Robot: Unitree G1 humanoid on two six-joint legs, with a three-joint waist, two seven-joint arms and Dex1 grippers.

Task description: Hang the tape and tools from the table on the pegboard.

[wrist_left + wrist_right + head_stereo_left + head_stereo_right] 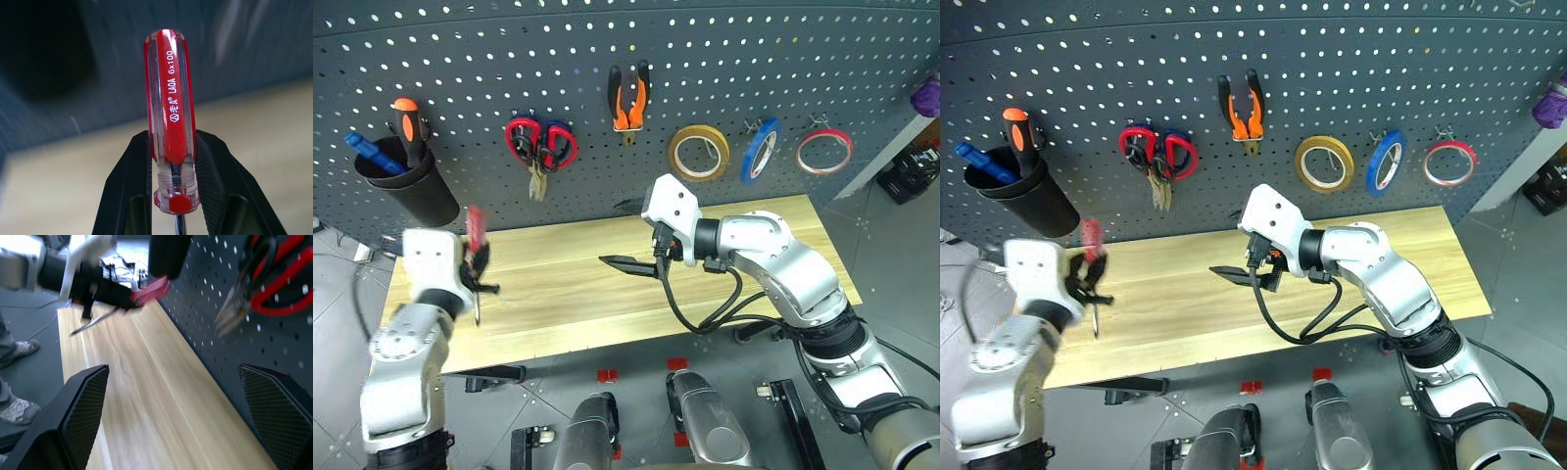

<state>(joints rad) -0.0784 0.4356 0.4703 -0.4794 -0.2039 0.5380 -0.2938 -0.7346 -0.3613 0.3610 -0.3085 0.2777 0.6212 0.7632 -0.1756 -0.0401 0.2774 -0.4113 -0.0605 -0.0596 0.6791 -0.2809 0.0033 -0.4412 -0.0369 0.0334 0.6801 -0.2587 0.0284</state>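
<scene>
- Pegboard [724, 59]: carries pliers [628, 98], blue tape [761, 150], yellow roll [698, 153], red-handled scissors [540, 143]; smaller scissors apparently hang behind these.
- Left gripper [172, 161]: clamped on red-handled screwdriver [169, 107], above the table [607, 294].
- Right gripper [171, 406]: jaws wide, empty.

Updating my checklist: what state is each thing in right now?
Red-handled screwdriver: clamped in left tool, off the table.
Right tool: open, empty.
Pliers: hung on pegboard.
Blue tape: hung.
Red-handled scissors: hung.
</scene>
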